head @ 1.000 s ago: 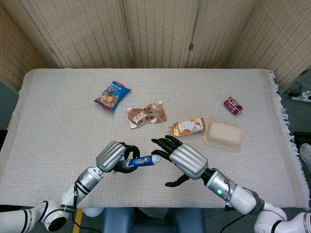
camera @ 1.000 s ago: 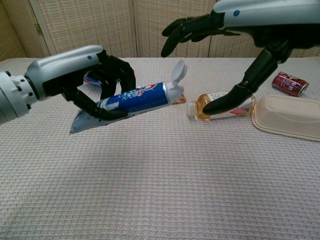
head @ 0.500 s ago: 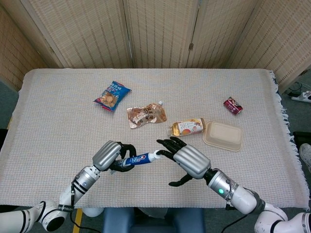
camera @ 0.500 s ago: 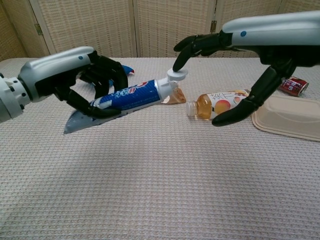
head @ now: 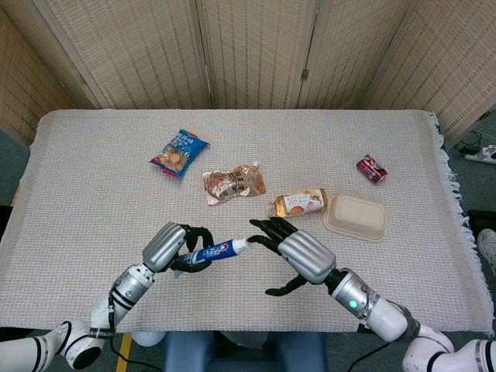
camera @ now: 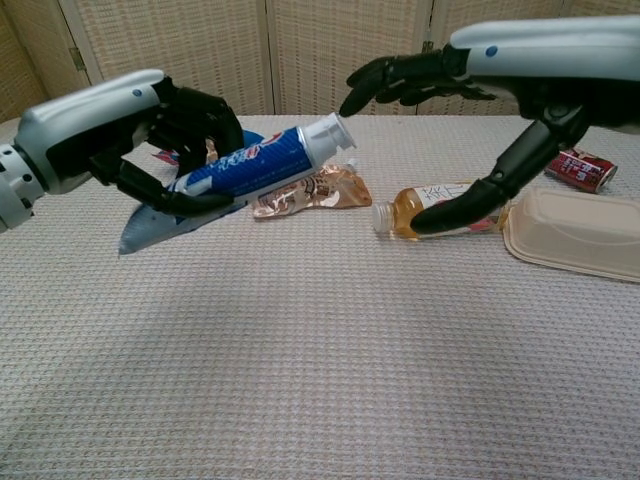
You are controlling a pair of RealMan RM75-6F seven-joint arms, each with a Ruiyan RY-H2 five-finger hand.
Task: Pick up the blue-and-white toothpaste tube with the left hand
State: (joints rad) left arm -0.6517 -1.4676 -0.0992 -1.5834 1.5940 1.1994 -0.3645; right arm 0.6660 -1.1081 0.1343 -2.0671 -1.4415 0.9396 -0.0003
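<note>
Fingers of the left hand (camera: 150,140) wrap the blue-and-white toothpaste tube (camera: 255,165) around its middle, holding it clear of the surface (camera: 320,350) at centre-left of the chest view, crimped tail drooping lower left, nozzle tilted up toward the right. The right hand (camera: 420,80) hovers just beside the nozzle, fingers spread and holding nothing. To finish well, the left hand should, I judge, keep a firm, even squeeze on the middle and lift straight, keeping clear of the brown pouch (camera: 305,190) and orange drink bottle (camera: 440,210) lying behind.
</note>
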